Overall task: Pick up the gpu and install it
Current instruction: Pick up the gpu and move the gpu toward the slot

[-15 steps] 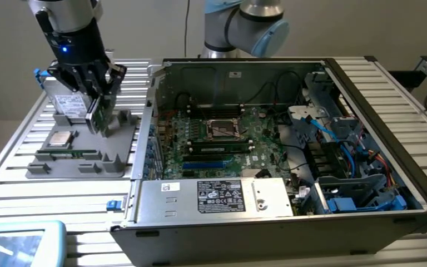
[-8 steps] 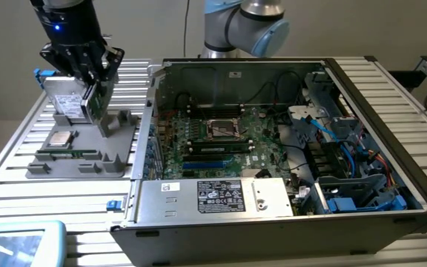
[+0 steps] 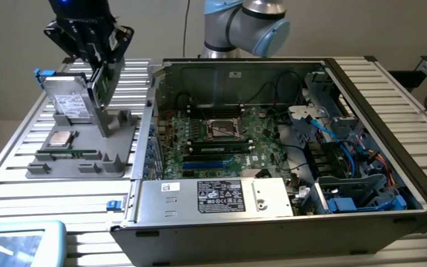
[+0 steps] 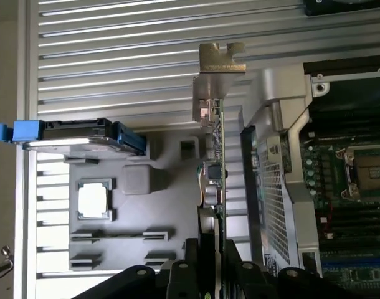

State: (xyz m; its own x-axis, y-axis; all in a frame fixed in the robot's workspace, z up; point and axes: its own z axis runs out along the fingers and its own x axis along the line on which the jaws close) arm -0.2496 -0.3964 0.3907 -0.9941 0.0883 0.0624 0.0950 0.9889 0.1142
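Note:
My gripper (image 3: pixel 98 62) hangs over the grey parts holder (image 3: pixel 80 164) at the exterior view's left, shut on the top edge of the gpu (image 3: pixel 104 86). The card stands on edge, its green board and silver end bracket hanging down close to the holder's upright post; I cannot tell whether it still touches the post. In the wrist view the gpu (image 4: pixel 213 168) appears edge-on, running from between my black fingers (image 4: pixel 191 265) out to its silver bracket (image 4: pixel 220 68). My gripper (image 4: pixel 210 249) clamps the card from both sides.
A silver hard drive (image 3: pixel 70 100) with blue clips stands on the holder beside the card, with a processor (image 3: pixel 61 139) and a memory stick (image 3: pixel 66 151) lying below it. The open computer case (image 3: pixel 362 111) with its green motherboard (image 3: pixel 221 136) fills the exterior view's right.

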